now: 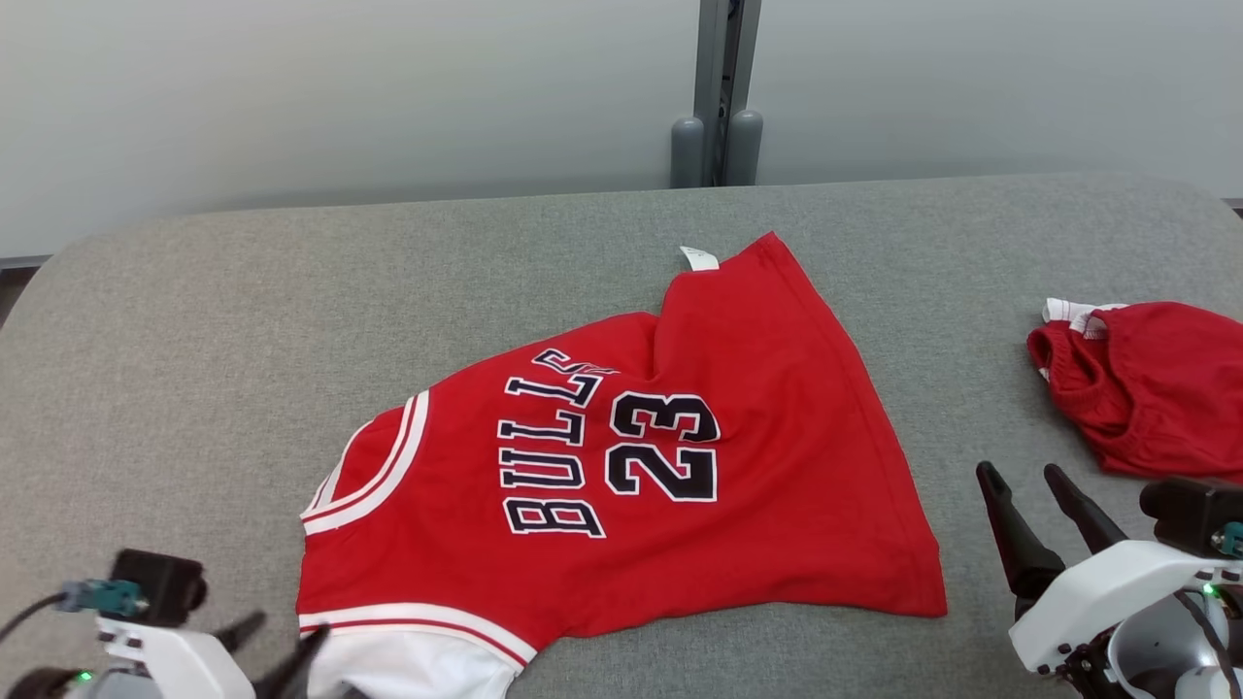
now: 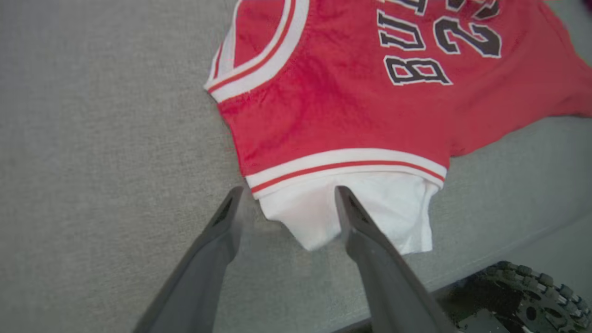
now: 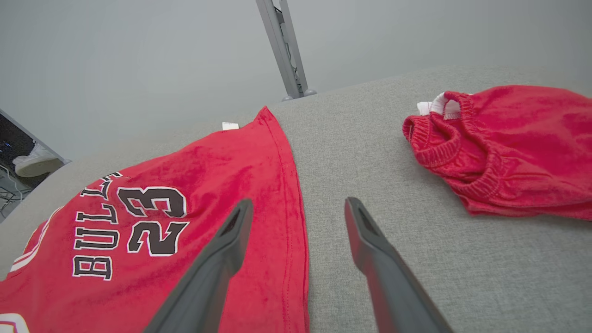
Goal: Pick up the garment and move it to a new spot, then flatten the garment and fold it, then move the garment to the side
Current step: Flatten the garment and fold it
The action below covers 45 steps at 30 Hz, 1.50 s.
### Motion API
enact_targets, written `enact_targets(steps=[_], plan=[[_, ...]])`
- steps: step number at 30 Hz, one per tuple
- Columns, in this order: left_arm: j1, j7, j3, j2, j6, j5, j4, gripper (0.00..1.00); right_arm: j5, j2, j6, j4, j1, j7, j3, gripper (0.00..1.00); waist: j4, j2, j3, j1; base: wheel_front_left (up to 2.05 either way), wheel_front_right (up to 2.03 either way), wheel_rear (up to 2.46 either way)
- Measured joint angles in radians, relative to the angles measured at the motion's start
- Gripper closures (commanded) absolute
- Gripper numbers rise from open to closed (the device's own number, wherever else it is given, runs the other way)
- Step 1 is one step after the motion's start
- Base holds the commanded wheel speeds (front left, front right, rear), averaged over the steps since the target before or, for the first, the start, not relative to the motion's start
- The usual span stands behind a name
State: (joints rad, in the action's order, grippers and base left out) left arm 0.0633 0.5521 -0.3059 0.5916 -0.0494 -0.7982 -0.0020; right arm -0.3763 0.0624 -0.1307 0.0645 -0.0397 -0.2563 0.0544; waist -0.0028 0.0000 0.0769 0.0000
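Note:
The garment (image 1: 680,456) is a red jersey printed BULLS 23, with white trim and a white sleeve, spread on the grey table (image 1: 194,340) with its collar toward the left. My left gripper (image 1: 282,636) is open at the jersey's near left corner. In the left wrist view the left gripper (image 2: 289,192) straddles the edge of the white sleeve (image 2: 314,208), holding nothing. My right gripper (image 1: 1020,473) is open just right of the jersey's hem. In the right wrist view the right gripper (image 3: 298,203) hovers over that hem edge, the garment (image 3: 185,194) lying to the left.
A bunched pair of red shorts (image 1: 1156,388) lies at the table's right edge, apart from the jersey, shorts (image 3: 508,148) to the right of my right fingers. A grey post (image 1: 719,97) stands behind the table. A dark studded wheel (image 2: 532,286) sits below the near edge.

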Motion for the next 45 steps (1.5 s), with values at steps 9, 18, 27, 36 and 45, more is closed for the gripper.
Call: enact_targets(steps=[9,18,27,36,45], plan=[[0.001,-0.258,0.081,-0.042,0.070,0.096,-0.049,0.00,-0.002,0.001,0.000,-0.051,0.010,0.077,-0.009,0.00,0.003,0.0000,-0.018,0.0000,0.00,0.00,0.00],[0.002,-0.522,0.120,-0.133,0.104,0.156,-0.014,0.00,-0.012,0.007,0.000,-0.063,0.011,0.228,-0.029,0.00,0.003,0.0000,-0.036,0.0000,0.00,0.00,0.00],[-0.013,-0.783,0.132,-0.234,0.115,0.224,0.071,0.00,0.042,-0.003,0.000,-0.011,0.029,0.446,-0.029,0.00,0.010,0.0000,-0.053,0.0000,0.00,0.00,0.00],[-0.028,-0.812,0.207,-0.317,0.067,0.285,0.135,0.00,0.097,-0.005,0.000,0.063,0.028,0.506,-0.101,0.00,0.007,0.0000,-0.060,0.0000,0.00,0.00,0.00],[-0.011,-0.814,0.298,-0.407,0.001,0.421,0.138,0.00,0.105,-0.003,0.000,0.132,0.029,0.517,-0.104,0.00,0.012,0.0000,-0.062,0.0000,0.00,0.00,0.00]])
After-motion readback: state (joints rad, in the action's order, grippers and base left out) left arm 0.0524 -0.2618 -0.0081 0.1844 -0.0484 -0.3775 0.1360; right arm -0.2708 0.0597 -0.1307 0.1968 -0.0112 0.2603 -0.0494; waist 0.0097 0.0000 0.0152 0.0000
